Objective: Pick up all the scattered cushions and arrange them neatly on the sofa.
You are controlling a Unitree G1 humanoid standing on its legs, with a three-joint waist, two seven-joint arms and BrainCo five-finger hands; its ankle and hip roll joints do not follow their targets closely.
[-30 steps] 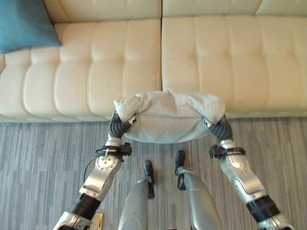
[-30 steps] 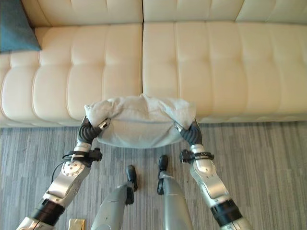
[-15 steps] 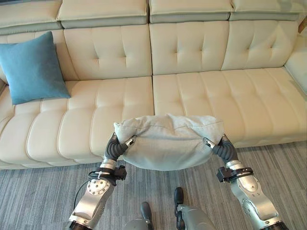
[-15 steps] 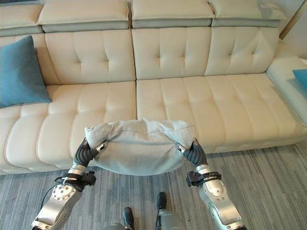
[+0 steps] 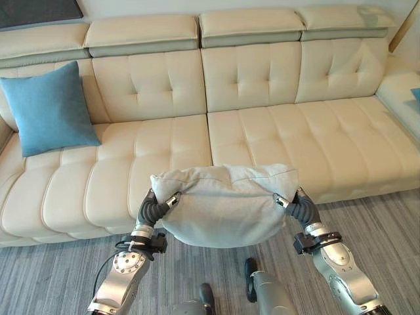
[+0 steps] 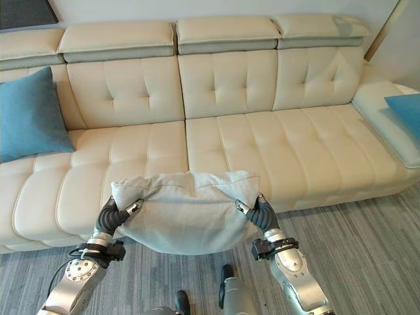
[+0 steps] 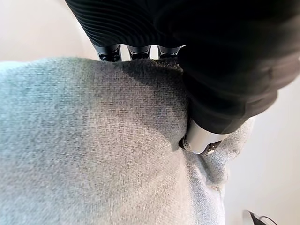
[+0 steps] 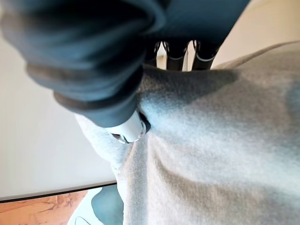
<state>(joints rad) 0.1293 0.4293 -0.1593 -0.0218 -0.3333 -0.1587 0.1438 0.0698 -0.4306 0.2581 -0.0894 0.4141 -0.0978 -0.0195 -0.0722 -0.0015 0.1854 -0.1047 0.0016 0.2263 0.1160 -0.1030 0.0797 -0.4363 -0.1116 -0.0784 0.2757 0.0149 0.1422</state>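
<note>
Two robot hands carry one pale grey cushion (image 5: pixel 225 205) between them. The left robot hand (image 5: pixel 155 207) clamps the cushion's left end and the right robot hand (image 5: pixel 295 205) clamps its right end; in each wrist view the thumb digs into the fabric while the fingers wrap over the top edge, so both are closed on the cushion. It hangs in the air with its long axis running side to side, level from one hand to the other, so neither arm is nearer than the other.

Taking the cream sofa (image 5: pixel 262 138) as the landmark: the grey cushion is held just in front of the sofa's seat edge, about opposite the seam between the two middle seats, above the grey carpet (image 5: pixel 46 275). The seat lies straight ahead of the hands and the backrest beyond that, so my guess is that the coming move is a forward carry with both arms together, keeping the cushion level.

A blue cushion (image 5: pixel 49 108) leans upright against the sofa's backrest near its left end. Another blue cushion (image 6: pixel 407 108) lies on the sofa's right-hand section.
</note>
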